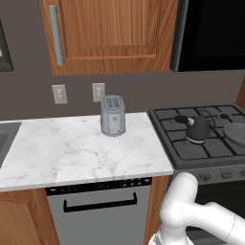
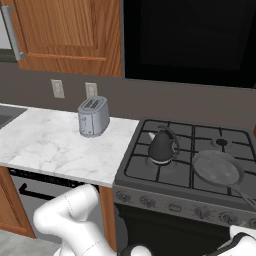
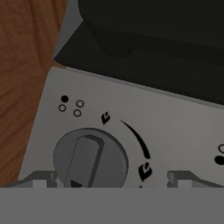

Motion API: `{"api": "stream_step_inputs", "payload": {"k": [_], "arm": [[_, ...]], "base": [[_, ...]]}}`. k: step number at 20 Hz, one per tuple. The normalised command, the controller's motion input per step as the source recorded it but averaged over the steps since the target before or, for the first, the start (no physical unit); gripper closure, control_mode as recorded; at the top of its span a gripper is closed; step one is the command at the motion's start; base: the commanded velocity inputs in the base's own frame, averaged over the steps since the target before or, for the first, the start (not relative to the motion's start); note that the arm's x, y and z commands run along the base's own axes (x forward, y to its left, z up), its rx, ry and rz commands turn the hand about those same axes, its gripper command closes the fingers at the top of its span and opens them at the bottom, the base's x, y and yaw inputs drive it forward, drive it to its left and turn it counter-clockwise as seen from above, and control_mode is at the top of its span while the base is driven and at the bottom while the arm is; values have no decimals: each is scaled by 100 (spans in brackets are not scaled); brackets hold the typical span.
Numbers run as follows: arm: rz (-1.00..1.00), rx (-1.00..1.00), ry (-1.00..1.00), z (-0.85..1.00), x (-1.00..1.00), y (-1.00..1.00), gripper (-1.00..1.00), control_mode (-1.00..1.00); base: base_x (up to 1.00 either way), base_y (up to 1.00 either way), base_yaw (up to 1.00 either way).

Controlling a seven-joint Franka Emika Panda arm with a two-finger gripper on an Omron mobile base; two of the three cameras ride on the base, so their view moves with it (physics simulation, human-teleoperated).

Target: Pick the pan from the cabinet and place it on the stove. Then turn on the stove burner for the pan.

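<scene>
Fingers (image 3: 112,179) spread wide, empty, straddling a stove (image 2: 185,165) knob (image 3: 89,157) close ahead.

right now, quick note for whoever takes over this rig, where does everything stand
Tool: open, holding nothing, up close to a stove knob, tips either side of it, not yet closed on it.
Pan: already on the stove, front right grate, handle toward the front. A kettle sits on the burner to its left.
Cabinet: doors closed.
Done: pan placed.
Left: grip the knob and turn on the pan's burner; no flame visible yet.
</scene>
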Motion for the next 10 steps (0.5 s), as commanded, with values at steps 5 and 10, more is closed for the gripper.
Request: {"api": "stream_step_inputs", "payload": {"k": [5,10], "arm": [[3,0,0,-12,3,-4,-100,-100],[4,0,0,-14,13,0,100,-100]], "base": [[0,0,0],[0,0,0]]}}
